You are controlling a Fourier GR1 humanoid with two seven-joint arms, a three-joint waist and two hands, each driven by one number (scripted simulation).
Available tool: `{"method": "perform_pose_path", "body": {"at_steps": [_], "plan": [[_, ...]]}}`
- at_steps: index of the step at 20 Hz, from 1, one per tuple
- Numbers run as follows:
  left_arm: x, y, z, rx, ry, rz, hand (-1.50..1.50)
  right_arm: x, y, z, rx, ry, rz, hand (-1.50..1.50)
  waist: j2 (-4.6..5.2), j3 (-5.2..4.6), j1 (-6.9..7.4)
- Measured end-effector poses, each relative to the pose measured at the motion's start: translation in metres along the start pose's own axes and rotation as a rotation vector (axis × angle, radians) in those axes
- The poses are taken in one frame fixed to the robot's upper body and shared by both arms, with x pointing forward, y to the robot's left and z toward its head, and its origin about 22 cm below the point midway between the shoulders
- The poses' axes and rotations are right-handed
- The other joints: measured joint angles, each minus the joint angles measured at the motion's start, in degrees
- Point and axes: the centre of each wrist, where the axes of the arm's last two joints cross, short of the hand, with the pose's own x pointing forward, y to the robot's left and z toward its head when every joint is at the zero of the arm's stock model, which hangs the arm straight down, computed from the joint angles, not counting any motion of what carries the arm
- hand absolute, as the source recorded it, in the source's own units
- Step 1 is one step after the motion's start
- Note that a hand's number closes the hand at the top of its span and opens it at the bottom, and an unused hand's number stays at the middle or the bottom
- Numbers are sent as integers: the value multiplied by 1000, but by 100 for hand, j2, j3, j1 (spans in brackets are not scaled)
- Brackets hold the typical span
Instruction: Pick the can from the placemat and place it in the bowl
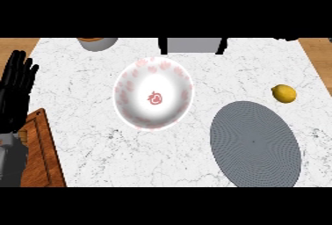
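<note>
Only 1 hand shows: the left hand (pixel 18 88), at the view's left edge, well to the left of the bowl (pixel 139 112). It is released, its black fingers straight and pointing up, grasping nothing. Its grey forearm (pixel 9 160) comes in from the lower edge, to the lower left of the bowl, and covers the left side of a brown wooden board (pixel 44 149). The board lies on the counter (pixel 97 145) at its left edge, also lower left of the bowl and well apart from it.

The bowl is round and white, with pale red marks round its inner wall and 1 darker red mark at its bottom. It stands on the white marbled counter.

To the lower right of the bowl, near it but not touching, lies the placemat (pixel 255 145), a grey ribbed oval whose lower end runs to the view's lower edge. Where the can is cannot be told: no part of it shows in this view.

A yellow lemon (pixel 283 93) rests on the counter well to the right of the bowl, just beyond the placemat's upper right rim.

Beyond the bowl, at the counter's far edge, stand 2 things cut off by the view's top: a grey round vessel (pixel 97 43) to the upper left, and a grey box (pixel 193 45) with black sides just to the upper right
</note>
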Motion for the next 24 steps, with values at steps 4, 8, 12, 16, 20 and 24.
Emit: {"method": "perform_pose_path", "body": {"at_steps": [4, 8, 12, 16, 20, 24], "plan": [[2, 2, 1, 7, -3, 2, 0, 31, 24, -33, 84, -23, -9, 150, 2, 2, -7], [2, 0, 1, 6, -6, 3, 0, 57, 58, -57, 154, -29, -15, 150, 13, 3, -3], [1, -2, 2, 4, -6, 3, 0, 77, 98, -72, 213, -20, -24, 150, 20, 5, -2], [-1, -4, 1, -4, -7, 3, 0, 86, 139, -80, 238, -1, -17, 150, 42, 5, 33], [3, -4, 2, -12, -10, 5, 0, 90, 179, -82, 242, 38, 32, 150, 53, 6, 79], [3, -7, -1, -17, -18, 6, 0, 81, 212, -84, 240, 121, 76, 150, 75, 6, 131]]}}
